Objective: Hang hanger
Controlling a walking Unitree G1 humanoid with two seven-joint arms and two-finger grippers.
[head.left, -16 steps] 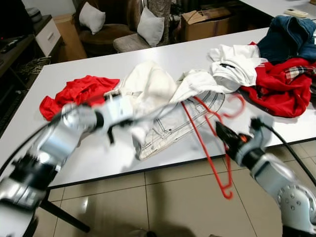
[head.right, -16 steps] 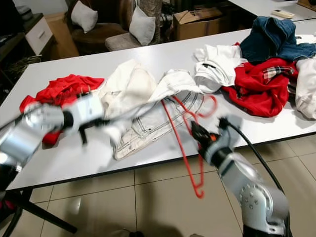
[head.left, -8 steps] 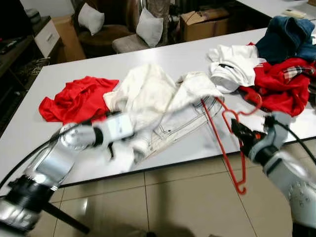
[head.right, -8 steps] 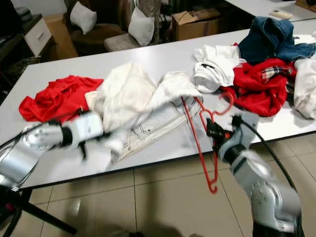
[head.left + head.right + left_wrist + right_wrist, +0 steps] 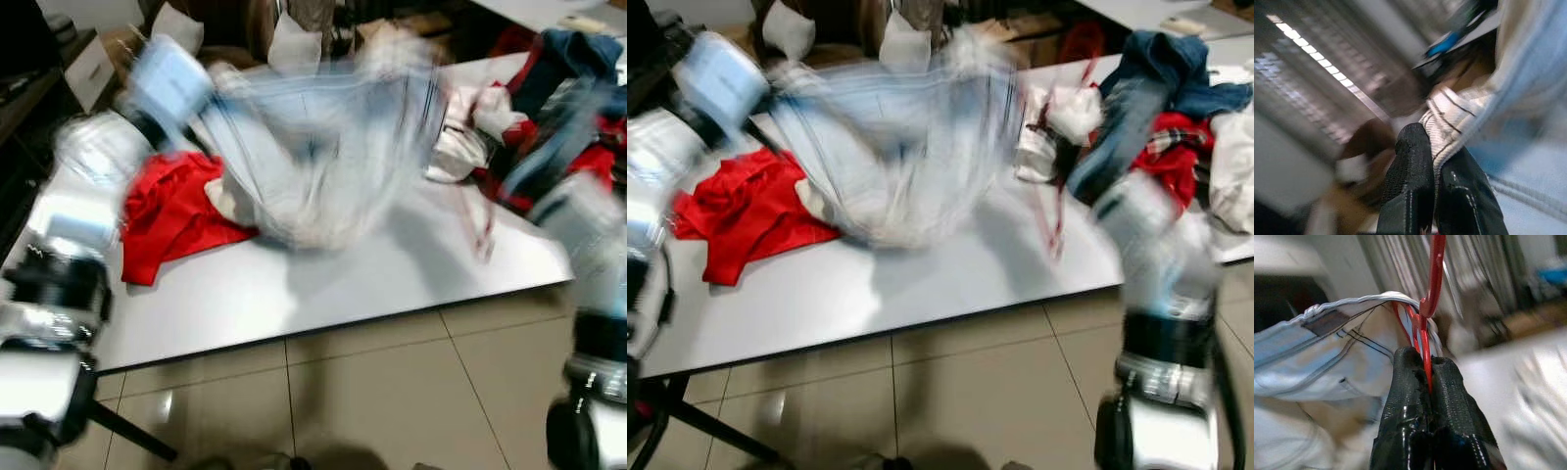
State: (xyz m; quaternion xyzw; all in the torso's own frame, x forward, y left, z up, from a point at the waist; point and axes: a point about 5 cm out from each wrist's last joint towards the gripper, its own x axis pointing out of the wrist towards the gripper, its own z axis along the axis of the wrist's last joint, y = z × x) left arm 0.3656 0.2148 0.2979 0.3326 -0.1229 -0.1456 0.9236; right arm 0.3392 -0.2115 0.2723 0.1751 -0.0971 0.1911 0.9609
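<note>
We see a white desk over a tiled floor. On it lie a red garment, blue jeans and a white garment. Behind stand white cushions and a cardboard box.

No legible text or labels.
</note>
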